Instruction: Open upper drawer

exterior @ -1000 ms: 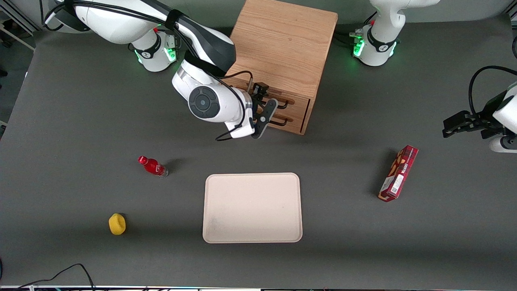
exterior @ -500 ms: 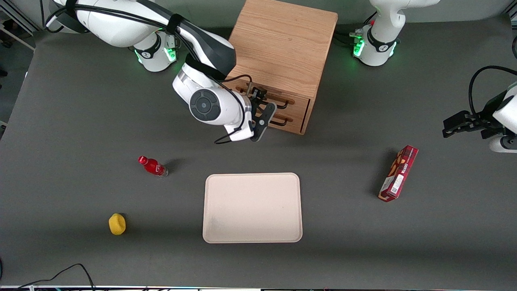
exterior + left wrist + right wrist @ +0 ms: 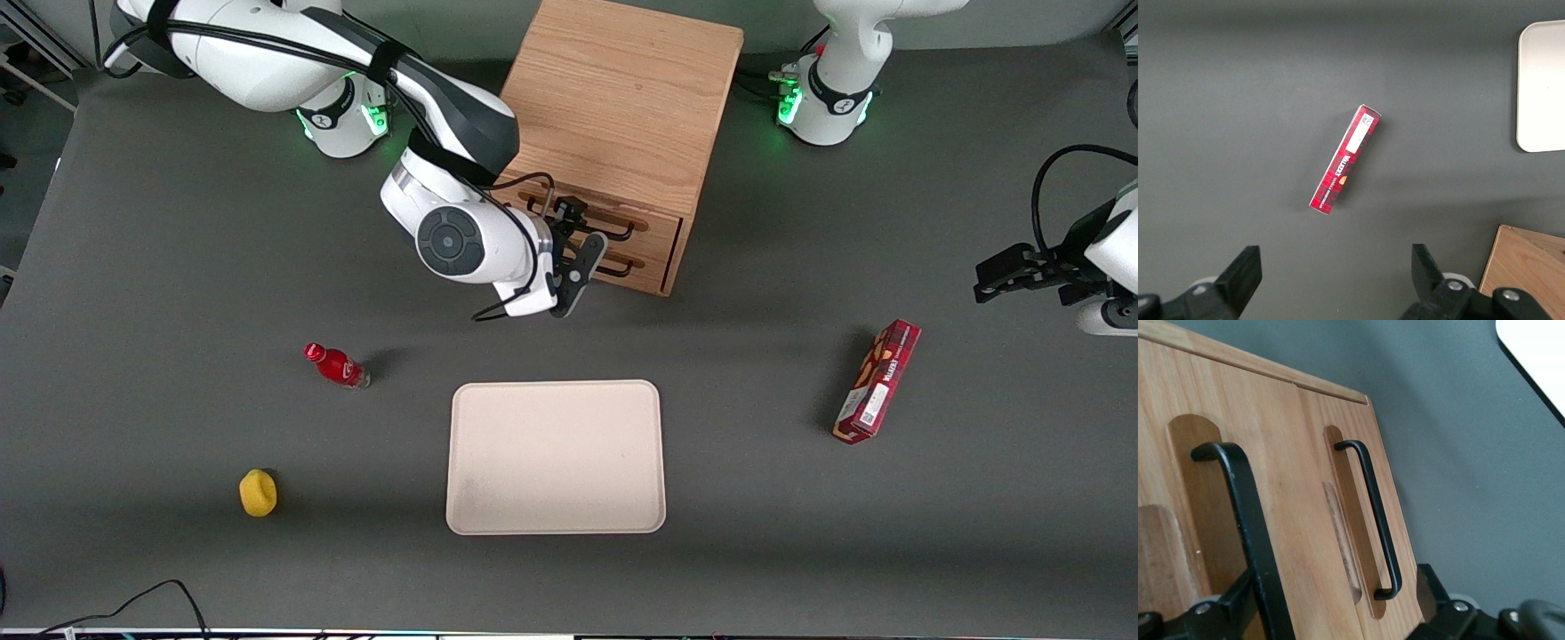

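The wooden cabinet (image 3: 622, 98) stands at the table's back, with two drawers on its front. The upper drawer's black handle (image 3: 613, 217) lies above the lower drawer's handle (image 3: 625, 263). Both drawer fronts look flush. My right gripper (image 3: 580, 231) is open, right in front of the drawers at the handles' working-arm end. In the right wrist view the upper handle (image 3: 1245, 520) runs close by one finger (image 3: 1225, 613). The lower handle (image 3: 1375, 513) ends near the other finger (image 3: 1438, 603). Nothing is gripped between the fingers of the gripper (image 3: 1331, 617).
A cream tray (image 3: 556, 458) lies nearer the camera than the cabinet. A red bottle (image 3: 338, 365) and a yellow object (image 3: 258, 492) lie toward the working arm's end. A red box (image 3: 877, 380), also in the left wrist view (image 3: 1346, 159), lies toward the parked arm's end.
My gripper and wrist have hardly moved. The drawers have not moved.
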`<state>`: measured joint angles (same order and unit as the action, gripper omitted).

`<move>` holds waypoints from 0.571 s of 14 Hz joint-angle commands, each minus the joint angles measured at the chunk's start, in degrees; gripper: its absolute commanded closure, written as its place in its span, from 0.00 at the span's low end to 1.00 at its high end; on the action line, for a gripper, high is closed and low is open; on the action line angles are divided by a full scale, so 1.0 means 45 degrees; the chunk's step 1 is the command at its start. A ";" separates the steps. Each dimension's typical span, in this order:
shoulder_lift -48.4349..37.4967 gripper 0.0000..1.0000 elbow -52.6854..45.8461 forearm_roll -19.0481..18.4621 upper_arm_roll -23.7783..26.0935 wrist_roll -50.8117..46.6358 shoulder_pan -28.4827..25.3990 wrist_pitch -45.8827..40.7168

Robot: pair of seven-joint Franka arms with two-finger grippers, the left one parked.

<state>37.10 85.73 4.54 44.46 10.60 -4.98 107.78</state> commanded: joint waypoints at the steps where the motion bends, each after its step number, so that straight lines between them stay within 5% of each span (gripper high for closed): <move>1: 0.0796 0.00 -0.0885 -0.1143 -0.0075 0.0066 0.0033 0.0092; 8: 0.1539 0.00 -0.2740 -0.1283 -0.0778 0.0105 0.0033 -0.0491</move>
<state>41.64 78.06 0.13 41.24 10.60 -4.32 107.72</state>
